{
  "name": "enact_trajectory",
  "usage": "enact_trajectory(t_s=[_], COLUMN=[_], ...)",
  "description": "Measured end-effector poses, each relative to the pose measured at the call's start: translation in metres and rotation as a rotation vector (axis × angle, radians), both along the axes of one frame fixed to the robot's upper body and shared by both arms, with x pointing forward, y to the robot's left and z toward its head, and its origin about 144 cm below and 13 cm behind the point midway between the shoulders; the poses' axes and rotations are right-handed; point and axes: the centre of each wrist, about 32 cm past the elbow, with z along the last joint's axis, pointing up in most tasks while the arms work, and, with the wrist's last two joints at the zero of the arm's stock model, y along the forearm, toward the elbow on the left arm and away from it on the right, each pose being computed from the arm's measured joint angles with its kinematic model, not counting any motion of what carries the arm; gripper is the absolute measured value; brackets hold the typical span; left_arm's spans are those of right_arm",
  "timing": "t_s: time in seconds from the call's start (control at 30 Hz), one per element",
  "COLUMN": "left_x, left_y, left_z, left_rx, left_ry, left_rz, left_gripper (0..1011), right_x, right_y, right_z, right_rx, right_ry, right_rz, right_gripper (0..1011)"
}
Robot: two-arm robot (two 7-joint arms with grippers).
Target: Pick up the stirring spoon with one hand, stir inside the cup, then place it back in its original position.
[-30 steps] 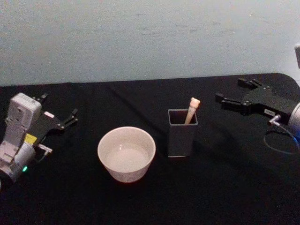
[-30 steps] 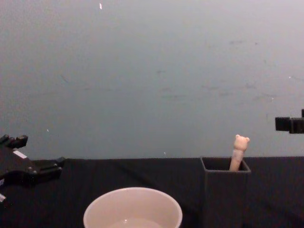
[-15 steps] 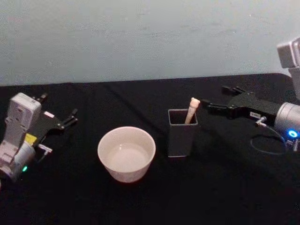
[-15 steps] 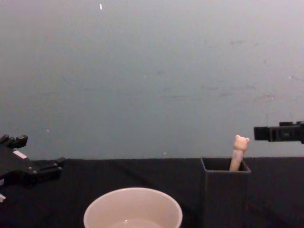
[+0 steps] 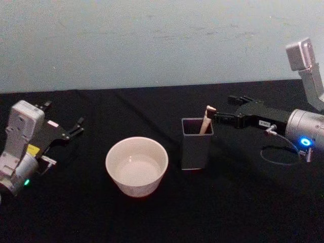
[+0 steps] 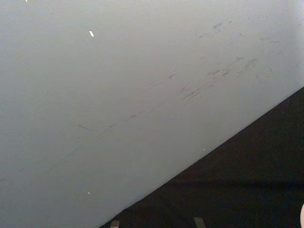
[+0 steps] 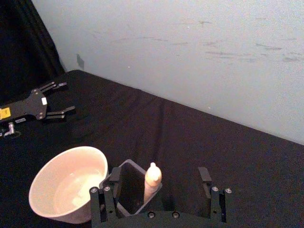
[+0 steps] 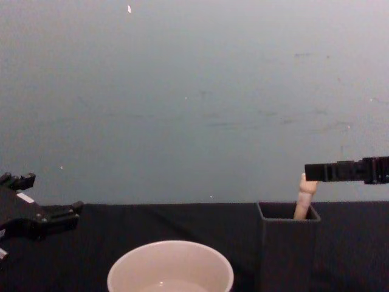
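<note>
Black table cloth (image 5: 243, 202), pale wall (image 5: 152, 40) behind. Stirring spoon (image 5: 206, 119) stands in dark holder (image 5: 196, 147), just right of cup (image 5: 136, 164). Right gripper (image 5: 218, 118) at the spoon's top, fingers spread either side, not clamped. Left gripper (image 5: 76, 127) parked far left, fingers apart.

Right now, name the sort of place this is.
Likely a robot test bench: black-draped table, bare wall, right end effector at a spoon, left end effector parked left of a cup.

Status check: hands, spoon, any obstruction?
Right hand open at the stirring spoon handle top, not yet gripping. Left hand open, parked far left. Spoon standing in the holder, cup beside it. Nothing between them.
</note>
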Motion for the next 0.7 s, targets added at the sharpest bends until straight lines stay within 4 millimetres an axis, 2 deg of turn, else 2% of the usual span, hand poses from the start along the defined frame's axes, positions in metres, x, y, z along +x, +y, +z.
enact_trajectory(t_s=[0.7], left_x=[0.0], left_y=[0.0], left_z=[0.0], left_rx=[0.0], left_ry=[0.0], left_rz=[0.0], left_gripper=[1001], right_x=[-0.001], right_y=[0.0018], right_z=[-0.0021], right_rx=[-0.013], right_ry=[0.007], right_rz=[0.056], right_gripper=[1002])
